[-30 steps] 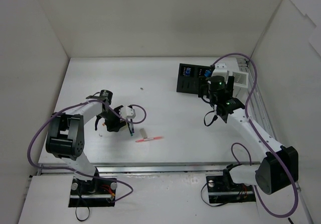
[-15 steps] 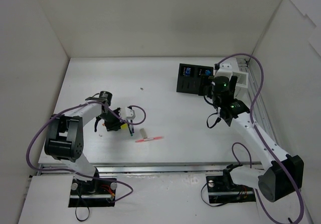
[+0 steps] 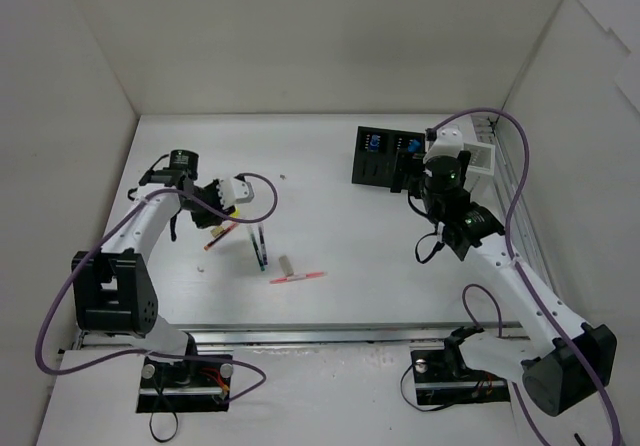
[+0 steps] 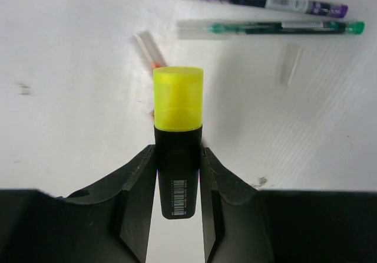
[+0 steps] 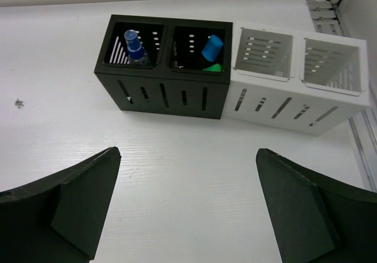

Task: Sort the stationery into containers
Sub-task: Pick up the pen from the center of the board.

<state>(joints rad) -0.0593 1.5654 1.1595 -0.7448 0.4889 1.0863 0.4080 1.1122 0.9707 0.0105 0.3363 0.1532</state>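
My left gripper (image 4: 177, 151) is shut on a yellow highlighter (image 4: 178, 98) with a black body and holds it above the table. In the top view the left gripper (image 3: 213, 218) is left of two dark pens (image 3: 259, 247). In the left wrist view, a purple pen (image 4: 259, 0) and a green pen (image 4: 271, 27) lie beyond the highlighter. A pale eraser (image 3: 286, 264) and a thin red pen (image 3: 298, 278) lie nearby. My right gripper (image 5: 187, 152) is open and empty in front of the black box (image 5: 165, 68). The box holds a blue-capped bottle (image 5: 134, 45) and a blue-and-green item (image 5: 211, 48).
Two white perforated boxes (image 5: 294, 80) stand right of the black box and look empty. A small orange-tipped piece (image 4: 150, 48) lies under the highlighter's tip. White walls close in the table on three sides. A metal rail (image 3: 515, 206) runs along the right edge.
My left gripper has moved up and to the left, away from the pens, with the yellow highlighter in it. The right gripper has shifted slightly toward the boxes.
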